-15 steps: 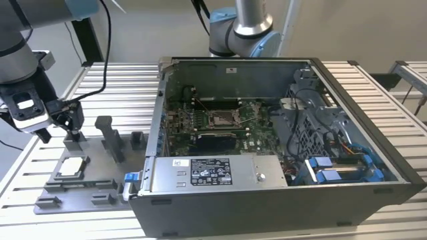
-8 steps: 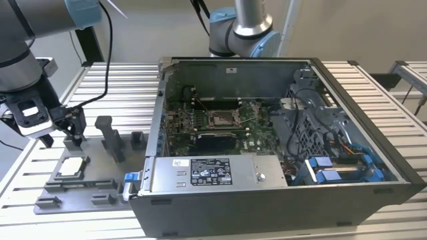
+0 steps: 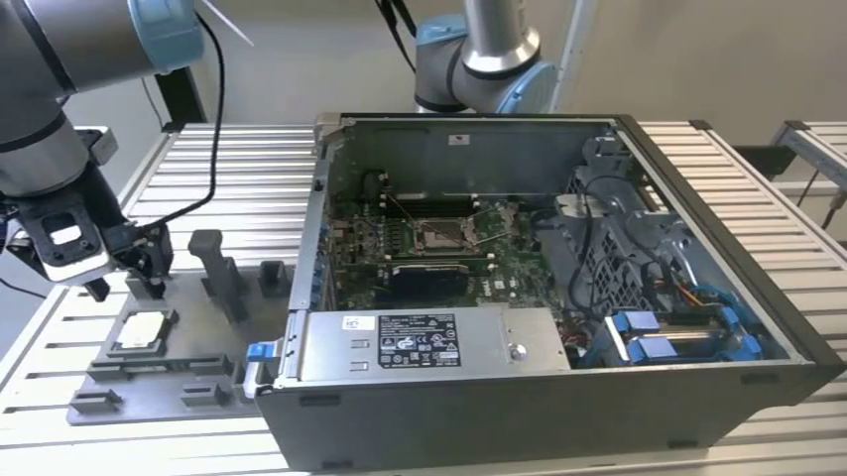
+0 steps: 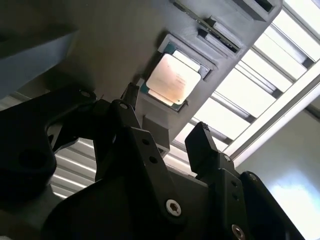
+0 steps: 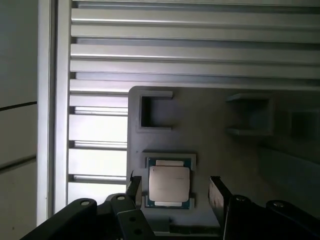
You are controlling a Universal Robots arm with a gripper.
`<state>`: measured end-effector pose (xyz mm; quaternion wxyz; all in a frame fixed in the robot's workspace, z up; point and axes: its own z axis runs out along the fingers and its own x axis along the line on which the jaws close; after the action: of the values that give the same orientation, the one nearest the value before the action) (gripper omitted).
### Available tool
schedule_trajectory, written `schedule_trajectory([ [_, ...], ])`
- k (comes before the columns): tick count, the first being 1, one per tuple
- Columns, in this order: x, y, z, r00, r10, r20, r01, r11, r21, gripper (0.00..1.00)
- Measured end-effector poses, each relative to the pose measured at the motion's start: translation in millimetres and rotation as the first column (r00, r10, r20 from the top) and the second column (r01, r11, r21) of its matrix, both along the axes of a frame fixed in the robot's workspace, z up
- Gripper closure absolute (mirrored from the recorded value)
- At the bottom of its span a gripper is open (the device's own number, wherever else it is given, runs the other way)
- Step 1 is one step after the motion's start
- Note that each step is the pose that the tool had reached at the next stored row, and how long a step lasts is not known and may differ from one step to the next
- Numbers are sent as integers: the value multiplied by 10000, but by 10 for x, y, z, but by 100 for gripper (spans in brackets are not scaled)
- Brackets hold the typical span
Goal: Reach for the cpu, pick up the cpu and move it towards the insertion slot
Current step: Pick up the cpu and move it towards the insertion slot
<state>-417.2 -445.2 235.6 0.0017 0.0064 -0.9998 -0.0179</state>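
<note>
The cpu point(image 3: 143, 330) lay flat, silvery top up, in a shallow square pocket of the grey tray point(image 3: 146, 395). The tray sat on the slatted bench point(image 3: 225, 169) at the exterior view's left, just beside the open computer case point(image 3: 530, 407). We saw the arm point(image 3: 40, 129) hanging over the tray with its jaws pointed down, spread wide and holding nothing. In the exterior view their tips hovered above the tray near the cpu, close to an upright grey block point(image 3: 218, 273) and touching neither.

In the first wrist view the cpu point(image 5: 169, 182) showed between the two dark fingers point(image 5: 218, 197), clear of both, with its green edge framed by the pocket's rim. In the second wrist view we found the cpu point(image 4: 173, 77) beyond the fingers point(image 4: 200, 145), apart from them.

The insertion slot point(image 3: 443, 233) lay well away from the cpu, inside the case on the green board point(image 3: 510, 268) — a small square socket with a shiny metal frame.
</note>
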Motion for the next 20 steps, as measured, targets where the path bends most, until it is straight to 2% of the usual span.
schedule_trajectory([
  [11,-16,-47,-199,10000,1,-1,-1,10000,-1,0],
  [20,-38,-105,-355,10000,0,2,0,10000,1,0],
])
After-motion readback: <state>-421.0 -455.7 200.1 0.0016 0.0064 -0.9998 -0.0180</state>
